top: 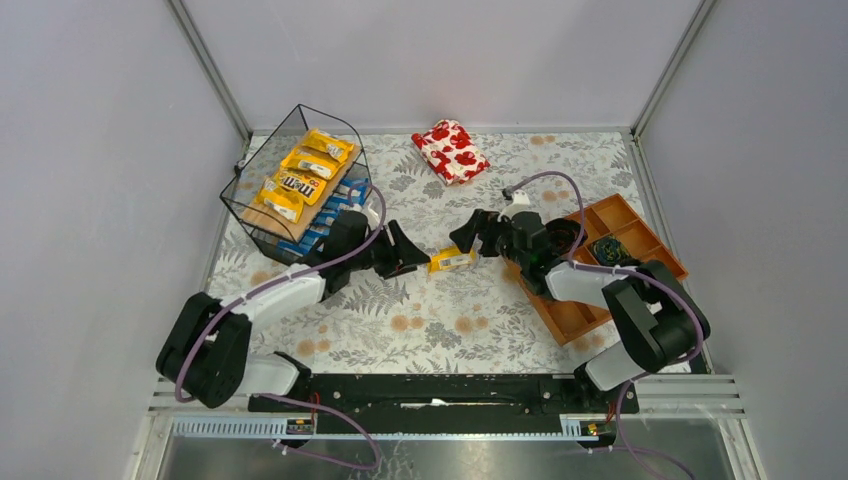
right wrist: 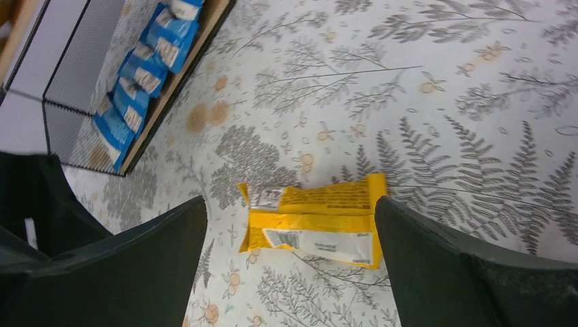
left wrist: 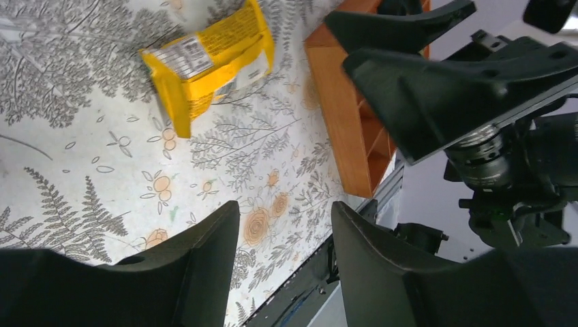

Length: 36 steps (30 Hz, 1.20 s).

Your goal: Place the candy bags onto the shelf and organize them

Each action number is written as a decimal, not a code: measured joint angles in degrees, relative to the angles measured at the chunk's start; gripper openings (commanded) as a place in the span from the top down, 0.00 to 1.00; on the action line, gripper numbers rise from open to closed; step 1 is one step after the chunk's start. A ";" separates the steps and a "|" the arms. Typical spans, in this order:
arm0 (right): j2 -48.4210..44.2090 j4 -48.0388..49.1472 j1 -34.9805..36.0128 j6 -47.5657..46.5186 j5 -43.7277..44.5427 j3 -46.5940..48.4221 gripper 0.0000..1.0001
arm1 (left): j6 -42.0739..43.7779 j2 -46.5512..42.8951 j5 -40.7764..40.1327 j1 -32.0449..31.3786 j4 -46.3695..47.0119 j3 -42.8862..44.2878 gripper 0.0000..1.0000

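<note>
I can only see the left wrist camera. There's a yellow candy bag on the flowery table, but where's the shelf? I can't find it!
Observer: The shelf stands at the far left corner of the table.
Operator: Is there candy on it already?
Observer: Yes. Yellow M&M's bags lie on its top board, and blue bags line the lower one.
Operator: Is the other hand holding my yellow bag?
Observer: No. The right wrist camera shows the right hand open wide over the yellow bag, which lies flat on the table.
</note>
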 measured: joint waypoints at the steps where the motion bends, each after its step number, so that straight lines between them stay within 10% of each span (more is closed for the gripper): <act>1: 0.39 0.00 -0.90 1.01 0.09 -0.04 0.07 | -1.51 0.74 -0.31 -0.59 1.79 -0.98 0.48; 15: 9.73 -0.52 -3.61 7.23 -5.27 3.76 0.46 | -9.25 12.90 -6.40 -0.87 13.22 -3.26 0.51; 36: 16.76 -1.16 -3.65 15.10 -7.61 6.84 0.57 | -12.74 21.64 -4.00 -0.87 22.18 -4.52 0.42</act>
